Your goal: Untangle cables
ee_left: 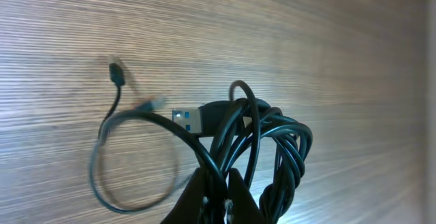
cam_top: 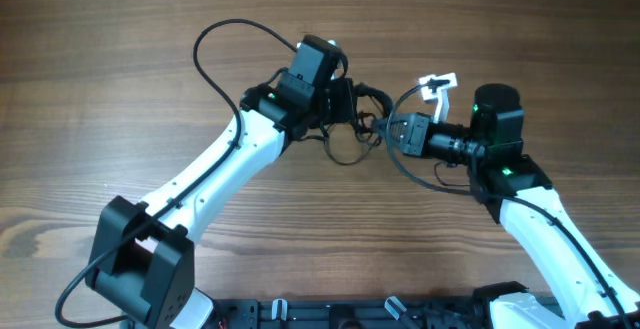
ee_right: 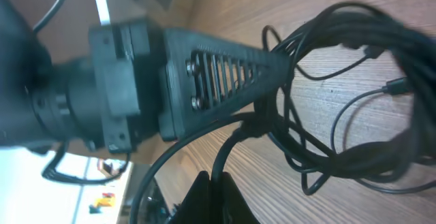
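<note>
**Overhead view.** The thin black cables (cam_top: 370, 117) are located near the middle of the brown wood-grain table (cam_top: 120, 49). They are bunched into one small dark tangle between the two arms. The left gripper (cam_top: 352, 104) is reached in from the left side of the tangle and the right gripper (cam_top: 392, 129) from the right side. The two tips are set close together at the bunch. One slack loop is seen trailing out of the tangle toward the near edge. Finger positions are masked by the wrist housings in this view.

**Left wrist view.** The left gripper's fingers are pressed together and are pinched on several strands at the lower edge of the bunch. The coiled part of the cables is seen just right of the tips. A flat metal USB plug with a blue insert (ee_left: 187, 118) is projected to the left from the coil. One single strand is swept out in a wide loop and is ended in a small dark plug (ee_left: 117, 73). The coil is held up off the table.

**Right wrist view.** The right gripper's fingers are pressed together and are clamped on a strand that is led up into the tangle. The left gripper's black slotted finger is seen directly above, with cable loops wrapped around its tip. Further loops are spread to the right over the wood.
</note>
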You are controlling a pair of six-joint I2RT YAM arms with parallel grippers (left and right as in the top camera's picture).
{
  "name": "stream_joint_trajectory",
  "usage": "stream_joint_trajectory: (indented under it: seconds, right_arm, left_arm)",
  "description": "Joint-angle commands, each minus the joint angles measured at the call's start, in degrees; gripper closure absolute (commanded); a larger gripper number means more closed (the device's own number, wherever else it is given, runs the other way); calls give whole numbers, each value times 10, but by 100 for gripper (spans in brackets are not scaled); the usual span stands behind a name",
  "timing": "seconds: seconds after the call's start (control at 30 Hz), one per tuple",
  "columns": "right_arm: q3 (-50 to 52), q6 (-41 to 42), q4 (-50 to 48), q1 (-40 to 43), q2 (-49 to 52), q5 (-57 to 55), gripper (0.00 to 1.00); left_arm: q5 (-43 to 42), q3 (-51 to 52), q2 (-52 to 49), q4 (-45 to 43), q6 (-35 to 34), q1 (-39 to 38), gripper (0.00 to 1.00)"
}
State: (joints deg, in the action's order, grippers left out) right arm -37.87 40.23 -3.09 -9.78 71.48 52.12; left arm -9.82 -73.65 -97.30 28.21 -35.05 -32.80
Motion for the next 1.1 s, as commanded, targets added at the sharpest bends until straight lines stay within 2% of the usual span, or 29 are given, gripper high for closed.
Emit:
stream_joint_trajectory:
  seconds: [0.0, 0.17, 0.63, 0.73, 0.9, 0.97, 1.03, 1.07]
  right_arm:
    - [-2, 19, -6, 12, -8, -3, 96]
    - [-2, 19, 18, 14, -4, -79, 96]
    - [-2, 20, 31, 13, 72, -112, 96]
    - [-2, 19, 26, 13, 97, -113, 96]
    - [-2, 24, 16, 14, 119, -113, 96]
    - [-2, 24, 15, 14, 120, -115, 96]
    - [-2, 24, 11, 14, 120, -118, 92]
    - [-2, 24, 9, 14, 120, -124, 87]
  left_arm:
    - [58, -2, -3, 10, 31, -1, 96]
    - [51, -2, -3, 9, 31, -1, 96]
    - [-118, -2, -3, -23, 34, -1, 96]
    - [-154, -2, -3, -27, 71, -7, 96]
    - [-156, -2, -3, -10, 147, -39, 96]
    - [-156, -2, -3, -7, 154, -50, 96]
    - [-157, -2, -3, -7, 154, -60, 96]
    - [-158, -2, -3, -7, 153, -63, 96]
